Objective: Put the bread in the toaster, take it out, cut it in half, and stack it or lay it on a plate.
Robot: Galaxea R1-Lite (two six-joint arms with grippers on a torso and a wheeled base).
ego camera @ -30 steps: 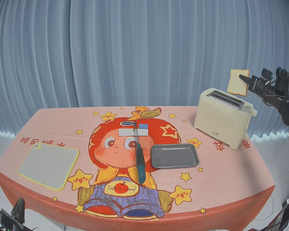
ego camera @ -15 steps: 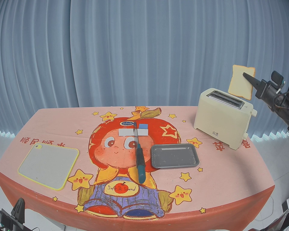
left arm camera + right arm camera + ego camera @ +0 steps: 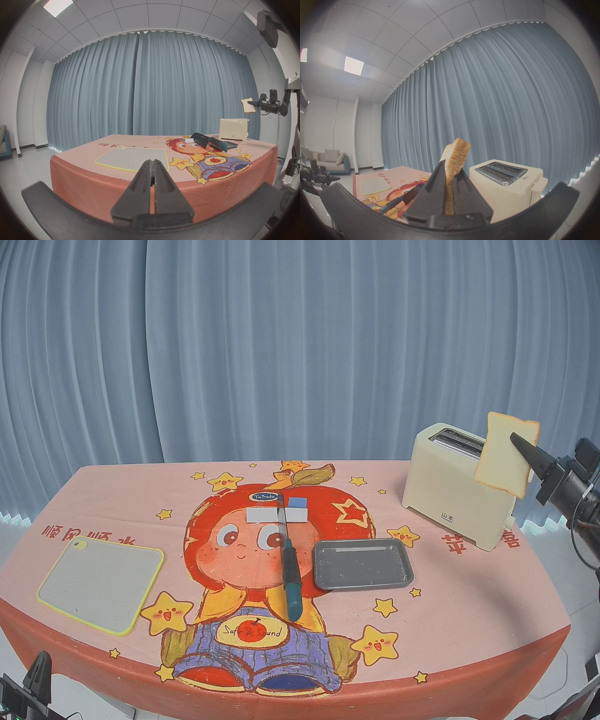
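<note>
Nearest, the left end effector (image 3: pixel 153 187) is clenched on nothing, short of the bench (image 3: pixel 437 615). The cutting board (image 3: pixel 100 582) at lower left, the knife (image 3: pixel 289 565) at centre and the grey tray (image 3: pixel 362 565) just right of it lie untouched, so cutting and plating remain. At right, the right end effector (image 3: pixel 517 441) grips the bread (image 3: pixel 505 454) upright in the air, in front of the toaster (image 3: pixel 459 484), outside its slots. It looks untoasted.

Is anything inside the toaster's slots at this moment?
Nothing sticks out of the toaster. Its two slots show only metal guides near the top, and their depths are hidden. The bread is in the air, clamped in the right gripper.
</note>
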